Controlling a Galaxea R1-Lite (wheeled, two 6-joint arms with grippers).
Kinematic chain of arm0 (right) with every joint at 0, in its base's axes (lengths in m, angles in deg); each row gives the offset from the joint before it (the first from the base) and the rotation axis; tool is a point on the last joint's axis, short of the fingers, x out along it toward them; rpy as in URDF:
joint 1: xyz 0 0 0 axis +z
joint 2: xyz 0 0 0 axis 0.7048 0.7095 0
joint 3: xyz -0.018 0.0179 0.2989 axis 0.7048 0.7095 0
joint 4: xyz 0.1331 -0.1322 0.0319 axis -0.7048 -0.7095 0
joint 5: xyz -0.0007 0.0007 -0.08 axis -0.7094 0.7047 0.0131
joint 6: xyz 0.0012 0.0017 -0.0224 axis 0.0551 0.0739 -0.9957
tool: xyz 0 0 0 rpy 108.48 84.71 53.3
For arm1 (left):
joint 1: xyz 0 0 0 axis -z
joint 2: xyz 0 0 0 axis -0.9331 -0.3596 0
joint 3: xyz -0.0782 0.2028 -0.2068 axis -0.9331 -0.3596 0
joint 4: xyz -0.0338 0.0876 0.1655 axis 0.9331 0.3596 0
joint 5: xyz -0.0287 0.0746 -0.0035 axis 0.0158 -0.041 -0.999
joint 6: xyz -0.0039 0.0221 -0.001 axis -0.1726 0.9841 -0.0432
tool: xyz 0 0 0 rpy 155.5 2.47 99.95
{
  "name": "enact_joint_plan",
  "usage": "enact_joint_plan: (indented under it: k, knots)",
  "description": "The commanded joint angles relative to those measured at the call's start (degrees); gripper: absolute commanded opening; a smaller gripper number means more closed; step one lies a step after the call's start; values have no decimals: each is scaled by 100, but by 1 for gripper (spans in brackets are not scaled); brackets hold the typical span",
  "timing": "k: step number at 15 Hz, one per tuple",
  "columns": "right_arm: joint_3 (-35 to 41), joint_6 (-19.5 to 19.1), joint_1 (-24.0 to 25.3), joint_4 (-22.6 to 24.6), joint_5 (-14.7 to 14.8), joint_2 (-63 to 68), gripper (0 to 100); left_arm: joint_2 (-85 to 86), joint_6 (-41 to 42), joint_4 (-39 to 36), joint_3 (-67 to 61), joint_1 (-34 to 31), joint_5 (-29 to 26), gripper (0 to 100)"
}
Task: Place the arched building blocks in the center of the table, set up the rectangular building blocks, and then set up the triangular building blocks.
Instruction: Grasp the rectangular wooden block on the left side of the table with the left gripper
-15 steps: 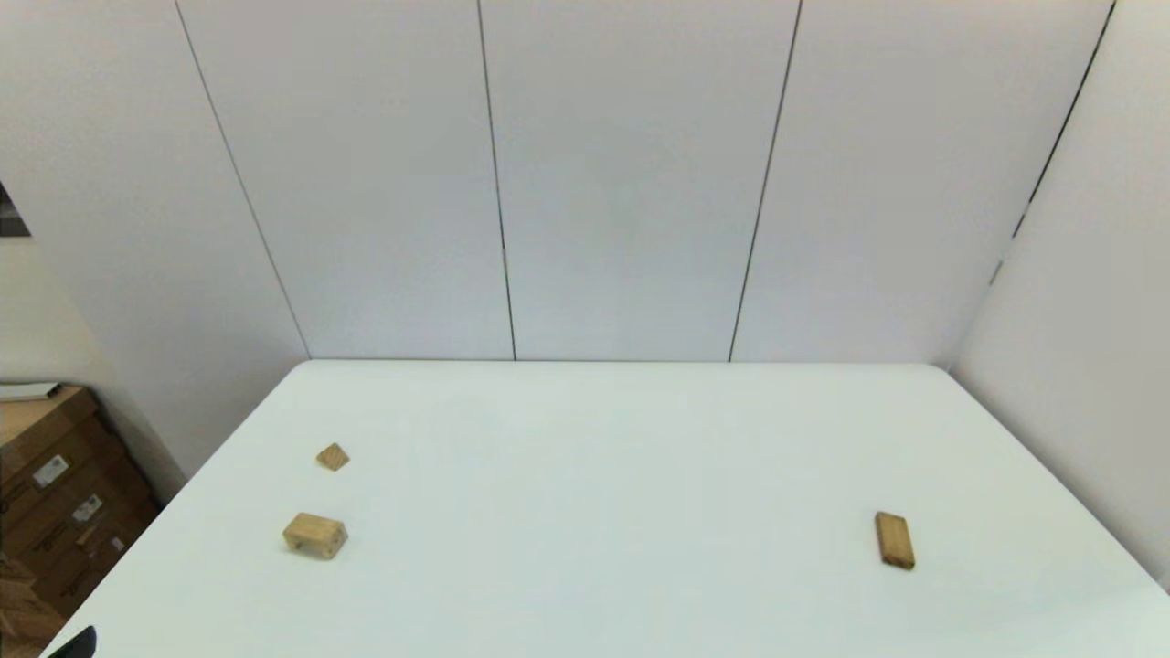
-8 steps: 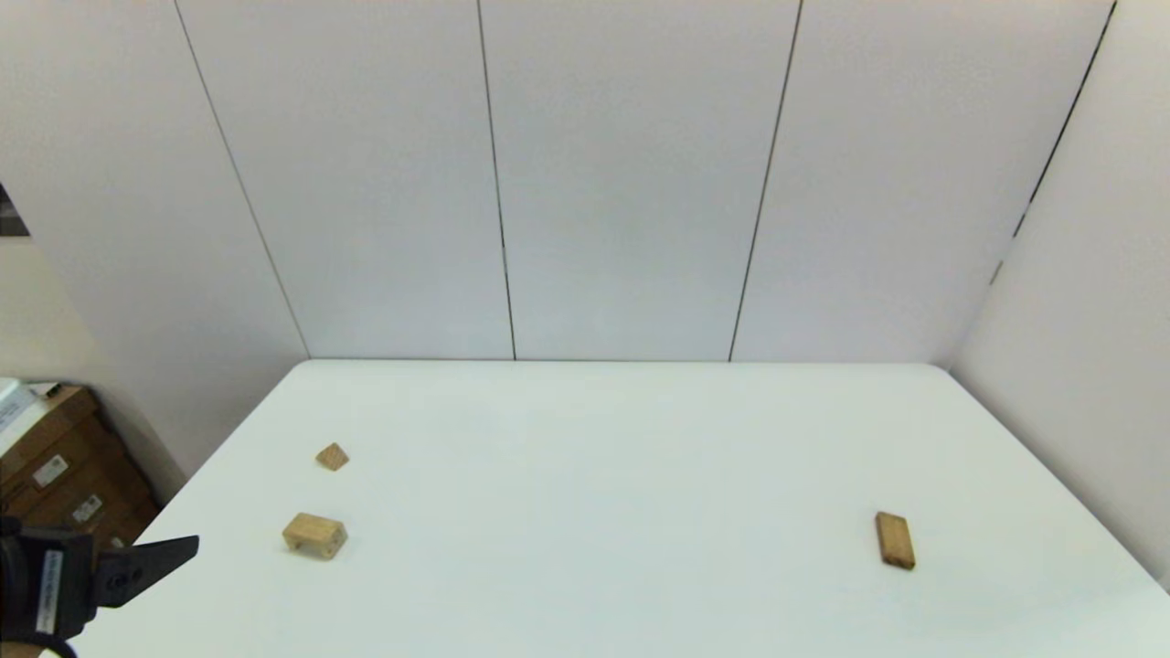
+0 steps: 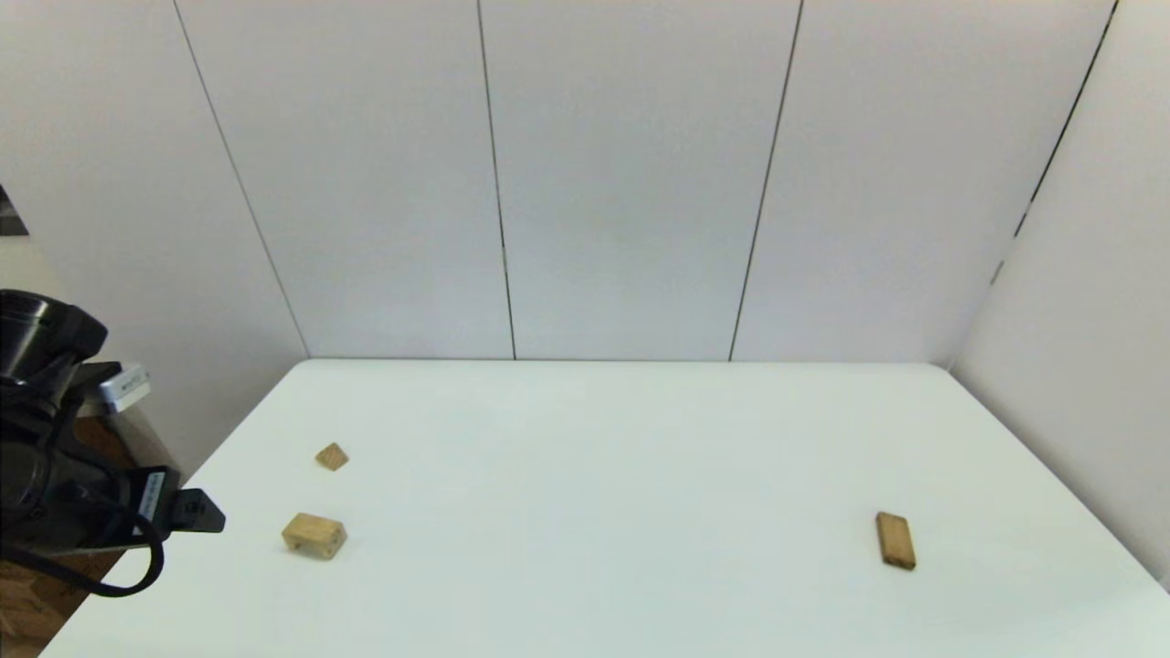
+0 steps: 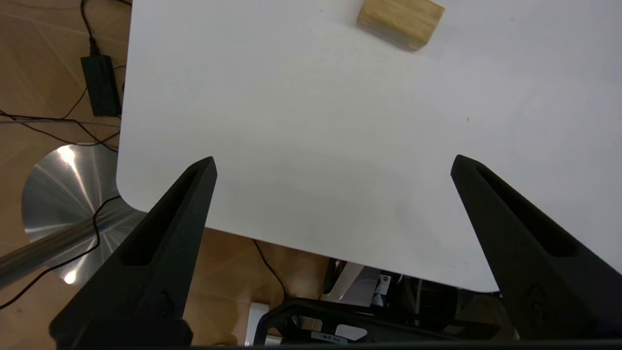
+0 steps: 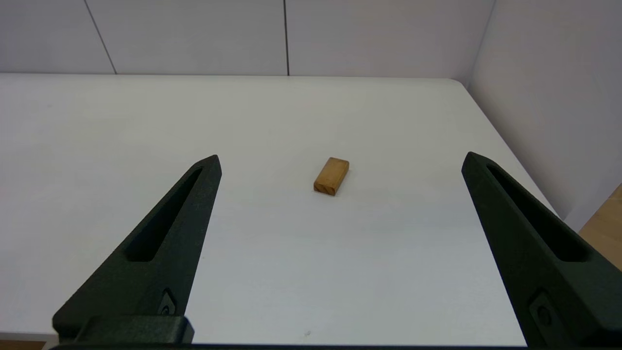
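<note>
The pale, chunky arched block [image 3: 314,535] lies near the left side of the white table [image 3: 603,457]; it also shows in the left wrist view [image 4: 401,19]. Just behind it sits the small tan triangular wedge [image 3: 332,456]. The darker, flat rectangular slab [image 3: 895,540] lies flat at the far right. My left gripper [image 3: 203,514] hovers over the table's left edge, a short way left of the arched block, open and empty [image 4: 333,163]. My right gripper [image 5: 340,160] is open and empty, held back from the rectangular slab [image 5: 332,176], and does not show in the head view.
White wall panels stand behind the table and along its right side. Off the left edge are brown cardboard boxes [image 3: 23,599]. Below the near left corner the floor holds a power adapter [image 4: 101,85], cables and a shiny metal base [image 4: 58,180].
My left arm has moved further into the head view from the lower left corner and come closer to the arched block. The three blocks have not moved.
</note>
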Motion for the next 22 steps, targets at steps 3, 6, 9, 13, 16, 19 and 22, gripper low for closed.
enact_joint_plan:
  k: [3,6,9,13,16,19,22]
  knots:
    - [9,0,1,4,-2,-1,100,-1074,832,-18,553,-11,22,100]
    - [9,0,1,4,-2,-1,100,-1549,1782,18,1046,-11,5,100]
    - [9,0,1,4,-2,-1,100,-2032,3917,53,1555,-266,22,100]
    - [9,0,1,4,-2,-1,100,-2736,6203,809,2443,-617,13,100]
    - [9,0,1,4,-2,-1,100,-3193,7538,1881,3243,-670,13,100]
    - [9,0,1,4,-2,-1,100,-3518,8707,2619,3893,-653,22,100]
    - [9,0,1,4,-2,-1,100,-3808,9191,3208,4236,-459,13,100]
